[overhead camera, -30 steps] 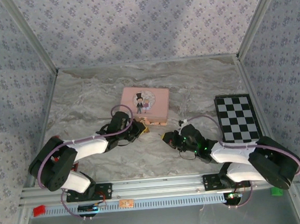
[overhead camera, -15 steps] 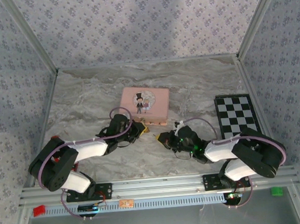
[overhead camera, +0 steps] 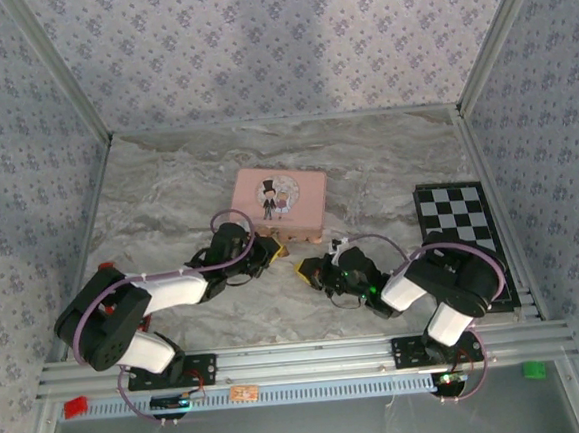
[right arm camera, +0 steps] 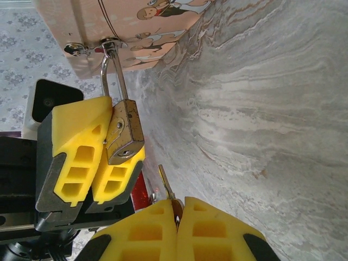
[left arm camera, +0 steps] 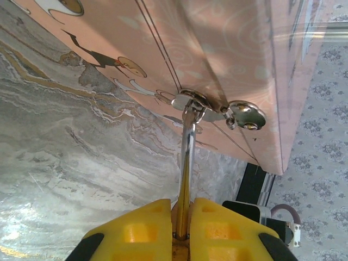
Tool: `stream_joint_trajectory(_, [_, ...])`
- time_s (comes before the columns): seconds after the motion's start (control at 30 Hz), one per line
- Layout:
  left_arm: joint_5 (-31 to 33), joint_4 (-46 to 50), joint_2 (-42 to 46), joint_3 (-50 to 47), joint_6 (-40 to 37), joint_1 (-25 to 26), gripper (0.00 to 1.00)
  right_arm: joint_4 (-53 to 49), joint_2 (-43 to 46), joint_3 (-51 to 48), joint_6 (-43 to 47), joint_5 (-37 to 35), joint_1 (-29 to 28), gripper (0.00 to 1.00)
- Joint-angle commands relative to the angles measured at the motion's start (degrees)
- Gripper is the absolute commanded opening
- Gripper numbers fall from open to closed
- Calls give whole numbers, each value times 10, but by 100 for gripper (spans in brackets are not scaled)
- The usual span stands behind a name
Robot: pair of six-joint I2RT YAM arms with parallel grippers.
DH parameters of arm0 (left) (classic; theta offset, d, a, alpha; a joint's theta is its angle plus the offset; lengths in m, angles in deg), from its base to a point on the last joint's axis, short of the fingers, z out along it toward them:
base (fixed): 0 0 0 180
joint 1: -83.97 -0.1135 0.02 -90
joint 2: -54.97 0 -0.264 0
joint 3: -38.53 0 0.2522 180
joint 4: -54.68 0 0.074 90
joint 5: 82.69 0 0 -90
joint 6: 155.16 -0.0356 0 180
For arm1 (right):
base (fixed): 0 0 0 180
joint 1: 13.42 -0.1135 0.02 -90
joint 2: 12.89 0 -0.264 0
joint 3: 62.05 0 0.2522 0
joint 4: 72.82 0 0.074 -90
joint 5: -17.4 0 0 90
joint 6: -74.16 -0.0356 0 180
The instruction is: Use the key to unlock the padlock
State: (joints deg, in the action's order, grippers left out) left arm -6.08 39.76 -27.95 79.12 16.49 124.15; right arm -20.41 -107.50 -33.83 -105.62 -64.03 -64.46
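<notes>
Right gripper (overhead camera: 307,270) shifted left toward padlock (right arm camera: 124,136), pinching key (right arm camera: 165,186); left gripper (left arm camera: 183,211) clamps padlock body.

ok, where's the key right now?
Right wrist view: the key juts from the right tool, tip just short of the padlock that the left tool holds.

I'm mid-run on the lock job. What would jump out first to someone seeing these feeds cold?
The brass padlock stands out first: its shackle is hooked through the hasp on the pink tin, its body clamped in the left tool. Right beside it in the right wrist view, the right tool pinches the thin key, tip near the keyhole but not yet in it.
</notes>
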Motion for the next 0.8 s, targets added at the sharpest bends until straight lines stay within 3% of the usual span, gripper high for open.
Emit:
stream_joint_trajectory(0.0, [4,-18,-1,-7,15,5,0,50,-14,-4,-17,1,-4,0])
stream_joint_trajectory(0.77, [18,-35,9,-28,28,16,0,108,-47,-5,-36,-5,-4,0])
